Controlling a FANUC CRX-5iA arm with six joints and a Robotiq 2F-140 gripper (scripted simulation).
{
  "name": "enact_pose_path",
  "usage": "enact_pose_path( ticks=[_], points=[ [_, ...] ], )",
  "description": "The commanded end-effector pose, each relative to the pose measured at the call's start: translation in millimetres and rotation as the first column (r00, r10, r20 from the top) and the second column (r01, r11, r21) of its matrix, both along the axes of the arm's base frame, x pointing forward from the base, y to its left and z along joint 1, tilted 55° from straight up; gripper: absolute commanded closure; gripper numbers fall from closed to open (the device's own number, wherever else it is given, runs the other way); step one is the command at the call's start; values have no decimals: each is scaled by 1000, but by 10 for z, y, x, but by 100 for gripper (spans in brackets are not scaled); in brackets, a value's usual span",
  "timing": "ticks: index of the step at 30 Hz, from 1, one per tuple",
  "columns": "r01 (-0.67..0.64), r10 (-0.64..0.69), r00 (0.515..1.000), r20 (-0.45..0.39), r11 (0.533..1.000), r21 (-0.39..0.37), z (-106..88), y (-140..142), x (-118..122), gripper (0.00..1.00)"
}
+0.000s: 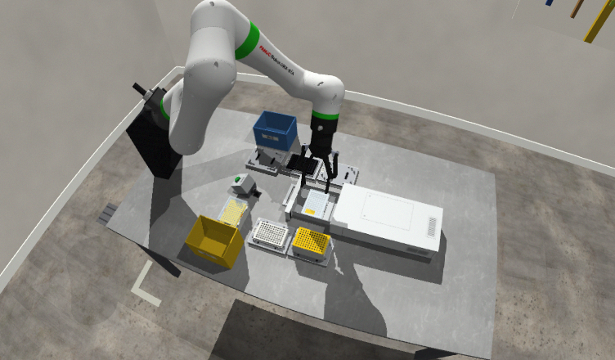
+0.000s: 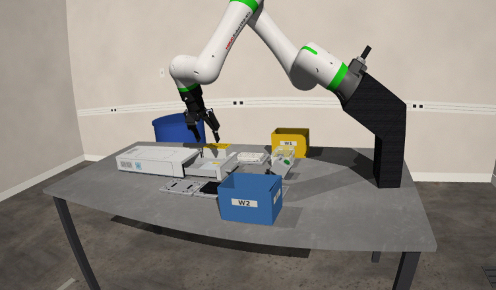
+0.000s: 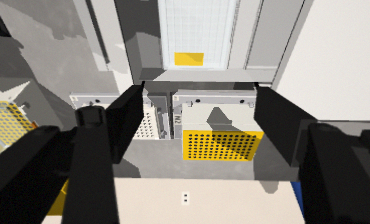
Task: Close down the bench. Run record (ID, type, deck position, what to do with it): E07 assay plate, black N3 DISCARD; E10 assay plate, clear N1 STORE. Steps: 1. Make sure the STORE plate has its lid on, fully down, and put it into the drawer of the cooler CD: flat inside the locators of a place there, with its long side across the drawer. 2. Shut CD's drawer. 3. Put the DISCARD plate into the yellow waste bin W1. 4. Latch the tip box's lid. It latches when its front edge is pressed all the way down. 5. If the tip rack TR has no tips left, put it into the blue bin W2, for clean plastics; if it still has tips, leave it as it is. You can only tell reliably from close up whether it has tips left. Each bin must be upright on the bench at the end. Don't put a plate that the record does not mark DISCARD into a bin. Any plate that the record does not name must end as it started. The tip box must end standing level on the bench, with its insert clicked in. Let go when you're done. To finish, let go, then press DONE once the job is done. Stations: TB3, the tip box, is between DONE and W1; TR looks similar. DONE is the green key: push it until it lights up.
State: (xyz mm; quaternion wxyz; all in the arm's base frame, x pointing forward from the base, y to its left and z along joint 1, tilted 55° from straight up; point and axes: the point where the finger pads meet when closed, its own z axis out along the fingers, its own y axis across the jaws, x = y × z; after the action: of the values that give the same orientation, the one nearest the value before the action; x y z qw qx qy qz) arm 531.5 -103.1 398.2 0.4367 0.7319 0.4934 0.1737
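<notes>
My gripper (image 1: 315, 183) is open and empty. It hangs a little above the open drawer (image 1: 310, 206) of the white cooler CD (image 1: 388, 219). The clear plate (image 1: 314, 202) with a yellow label lies flat in that drawer; it also shows in the wrist view (image 3: 197, 32), beyond my fingers, and low in the drawer in the exterior view (image 2: 209, 165), below the gripper (image 2: 207, 138). The black plate (image 1: 303, 163) sits on its deck nest behind the gripper. The tip box (image 1: 232, 211) stands between the green DONE key (image 1: 237, 179) and the yellow bin W1 (image 1: 213, 241).
The blue bin W2 (image 1: 275, 129) stands upright behind the deck nests. A white-topped rack (image 1: 269, 233) and a yellow-topped rack (image 1: 310, 240) sit in front of the drawer. The black arm pedestal (image 1: 150, 143) stands at the left.
</notes>
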Motion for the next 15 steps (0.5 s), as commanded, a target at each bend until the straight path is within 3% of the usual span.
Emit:
enact_pose_path(
  ticks=[1,8,15],
  points=[
    [0,0,1000,1,1000,0,12,0,-8,35],
    [0,0,1000,1,1000,0,-101,14,-52,37],
    [0,0,1000,1,1000,0,-360,46,-152,40]
  ],
)
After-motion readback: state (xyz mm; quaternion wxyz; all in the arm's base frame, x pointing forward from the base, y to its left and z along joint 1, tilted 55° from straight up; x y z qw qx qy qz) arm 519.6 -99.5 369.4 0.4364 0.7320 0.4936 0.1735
